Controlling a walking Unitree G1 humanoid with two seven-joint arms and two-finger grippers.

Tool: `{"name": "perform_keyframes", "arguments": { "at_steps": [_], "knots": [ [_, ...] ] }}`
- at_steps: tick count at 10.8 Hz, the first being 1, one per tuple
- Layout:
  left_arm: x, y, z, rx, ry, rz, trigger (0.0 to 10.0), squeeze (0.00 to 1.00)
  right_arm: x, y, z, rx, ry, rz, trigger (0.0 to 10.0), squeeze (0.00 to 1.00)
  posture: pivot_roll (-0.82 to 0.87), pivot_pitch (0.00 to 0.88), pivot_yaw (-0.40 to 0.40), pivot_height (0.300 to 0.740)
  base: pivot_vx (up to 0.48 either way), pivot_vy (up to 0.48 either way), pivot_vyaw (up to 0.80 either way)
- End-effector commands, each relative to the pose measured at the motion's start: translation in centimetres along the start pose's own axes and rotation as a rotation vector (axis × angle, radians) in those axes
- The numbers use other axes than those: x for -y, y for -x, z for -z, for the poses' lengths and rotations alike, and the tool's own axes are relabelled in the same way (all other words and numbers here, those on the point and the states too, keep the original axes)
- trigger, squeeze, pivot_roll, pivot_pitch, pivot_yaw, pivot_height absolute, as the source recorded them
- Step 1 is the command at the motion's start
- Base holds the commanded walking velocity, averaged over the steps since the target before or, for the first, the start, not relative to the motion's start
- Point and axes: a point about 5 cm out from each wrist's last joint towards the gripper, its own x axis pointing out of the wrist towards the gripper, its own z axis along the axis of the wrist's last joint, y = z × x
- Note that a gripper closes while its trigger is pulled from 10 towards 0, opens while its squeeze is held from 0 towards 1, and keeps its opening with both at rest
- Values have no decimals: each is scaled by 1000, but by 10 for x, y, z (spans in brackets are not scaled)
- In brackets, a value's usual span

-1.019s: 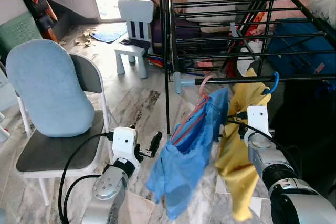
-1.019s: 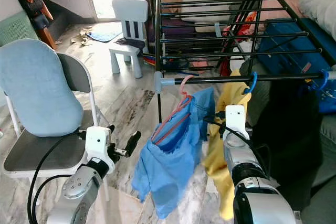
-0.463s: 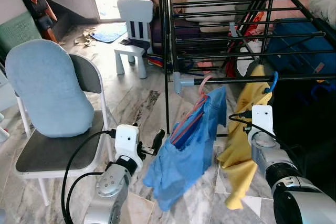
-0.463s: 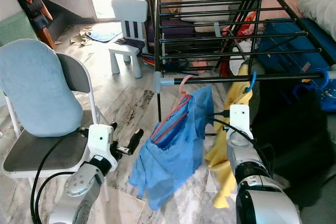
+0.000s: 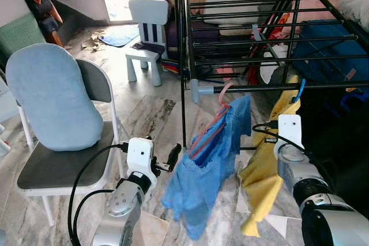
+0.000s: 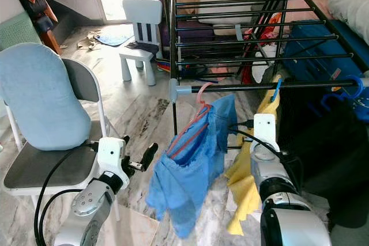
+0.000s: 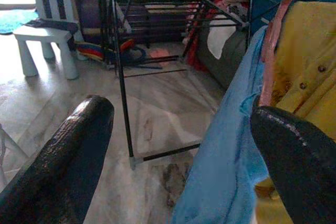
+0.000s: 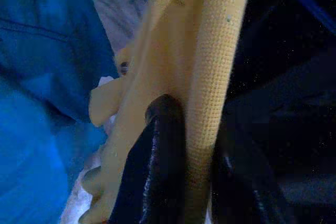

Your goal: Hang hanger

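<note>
Across the middle of the left eye view runs the front rail [image 5: 277, 88] of a black drying rack [image 5: 242, 27], and 2 garments hang from it side by side. Toward the centre, a pink hanger [image 5: 214, 120] hooks over the rail near its grey end cap and carries a blue shirt [image 5: 204, 171], which drapes down over the marble floor [image 5: 144, 113]; this one looks already hung, its weight borne wholly by the rail. Just to the right, a blue hanger [image 5: 298, 89] sits hooked on the same rail with a yellow garment [image 5: 262, 182] trailing below it. The right gripper [image 8: 184, 156] is low at the right of the frame, and the right wrist view shows its jaws closed to a narrow gap with a fold of the yellow cloth pinched between the 2 black fingers [image 8: 163, 150]; holding the cloth rather than the hanger suggests it is steadying or guiding the garment while the hook settles, and the sideways slant of the fabric fits a pull from that grip. The left gripper [image 7: 178, 145], at lower centre-left, hovers beside the blue shirt with its jaws spread wide and nothing between them, probably kept ready beside the cloth without touching it. A folding chair with a pale blue cushion [image 5: 55, 96] stands at the left and a small white child's chair [image 5: 147, 33] at upper centre, both well apart from the work.
</note>
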Motion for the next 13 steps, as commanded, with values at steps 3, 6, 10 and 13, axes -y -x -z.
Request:
{"name": "perform_keyframes", "arguments": {
  "at_steps": [3,6,10,13],
  "knots": [
    [-5,-1,-3,4,-14,11,10000,0,-4,0,-10,38,-2,-9,0,0,-116,0,45,740,0,0,0],
    [-8,0,-14,25,-31,4,10000,0,4,2,-33,191,25,27,0,0,-112,0,64,740,0,0,0],
    [-14,7,-16,15,-46,-45,10000,0,21,31,1,261,49,39,10000,0,-97,0,44,740,0,0,0],
    [-13,5,-15,-3,-64,-70,10000,0,42,62,45,181,87,0,10000,0,-133,0,58,740,0,0,0]
  ]
}}
